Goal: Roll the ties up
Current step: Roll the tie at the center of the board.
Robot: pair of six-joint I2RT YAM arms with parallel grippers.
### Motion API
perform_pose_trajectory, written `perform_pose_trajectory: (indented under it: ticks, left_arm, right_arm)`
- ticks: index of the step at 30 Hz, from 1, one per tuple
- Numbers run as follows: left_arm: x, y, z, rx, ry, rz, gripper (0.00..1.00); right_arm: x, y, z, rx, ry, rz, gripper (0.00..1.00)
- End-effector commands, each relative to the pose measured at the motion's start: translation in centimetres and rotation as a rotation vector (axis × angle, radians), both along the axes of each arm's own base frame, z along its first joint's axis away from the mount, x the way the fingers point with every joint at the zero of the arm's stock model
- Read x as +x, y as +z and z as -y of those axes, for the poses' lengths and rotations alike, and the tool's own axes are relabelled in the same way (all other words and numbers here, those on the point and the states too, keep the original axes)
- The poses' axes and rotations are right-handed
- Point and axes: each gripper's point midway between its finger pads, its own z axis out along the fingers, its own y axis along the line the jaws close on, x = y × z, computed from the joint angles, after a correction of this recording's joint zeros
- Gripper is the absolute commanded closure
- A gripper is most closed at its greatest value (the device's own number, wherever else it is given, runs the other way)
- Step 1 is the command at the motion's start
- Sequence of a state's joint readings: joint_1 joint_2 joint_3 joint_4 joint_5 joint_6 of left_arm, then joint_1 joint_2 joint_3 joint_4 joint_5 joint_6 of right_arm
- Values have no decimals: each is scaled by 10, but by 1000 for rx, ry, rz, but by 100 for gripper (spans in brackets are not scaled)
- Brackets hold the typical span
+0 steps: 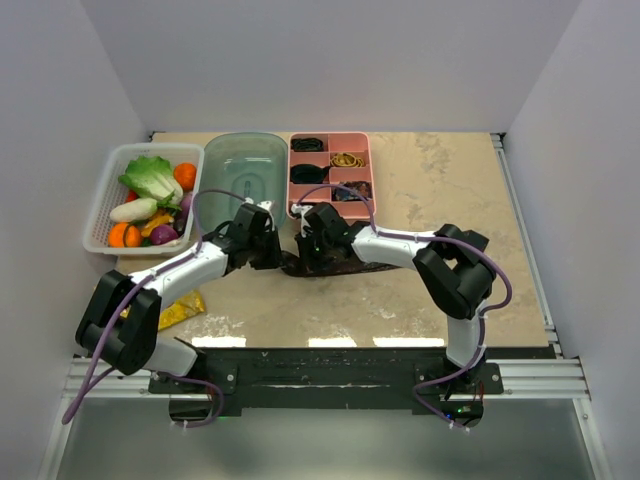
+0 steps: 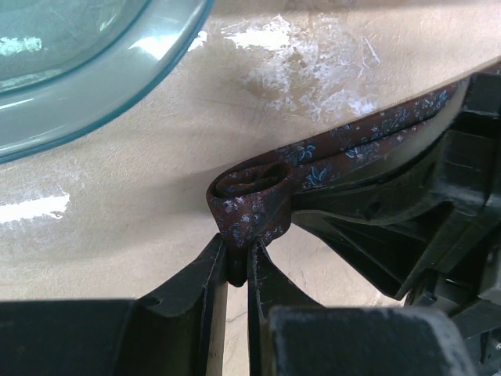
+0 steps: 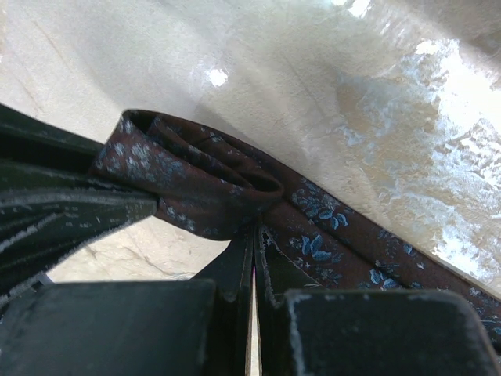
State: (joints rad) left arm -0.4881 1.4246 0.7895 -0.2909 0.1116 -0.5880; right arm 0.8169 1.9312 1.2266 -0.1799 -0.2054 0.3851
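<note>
A brown-maroon tie (image 1: 335,266) with small blue flowers lies on the table between my two arms. Its near end is curled into a small loose roll (image 2: 252,188), and the rest runs off flat to the right. My left gripper (image 2: 239,254) is shut on the lower edge of that roll, with fabric pinched between its fingers. The same roll (image 3: 196,176) appears in the right wrist view, just above my right gripper (image 3: 254,239). That gripper's jaws are fully shut, with their tips against the underside of the roll. From above, both grippers (image 1: 272,252) (image 1: 312,248) meet at the tie's left end.
A pink compartment tray (image 1: 372,163) at the back holds dark rolled items and a yellowish one. Left of it stand a clear teal tub (image 1: 245,165) (image 2: 94,86) and a white basket (image 1: 100,215) of toy vegetables. A yellow object (image 1: 185,310) lies by the left arm.
</note>
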Motion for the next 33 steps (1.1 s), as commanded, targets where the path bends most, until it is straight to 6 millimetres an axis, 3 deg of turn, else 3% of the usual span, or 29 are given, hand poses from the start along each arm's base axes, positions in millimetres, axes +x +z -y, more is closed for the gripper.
perform_pose_trajectory:
  ticks: [1,12,23,33]
  left_arm:
    - [13,19,11,17,-32,64,100]
    - [16,28,25,19,-59,89,100]
    - [13,22,2,133,-24,73,100]
    - [14,26,3,139,-25,87,100]
  right_arm:
    - [9,21,-21,72,22,31,100]
    - [7,19,-19,63,30,26,100]
    - [15,45,-10,49,-1,92,100]
    - [21,55,-16,76,-3,109,100]
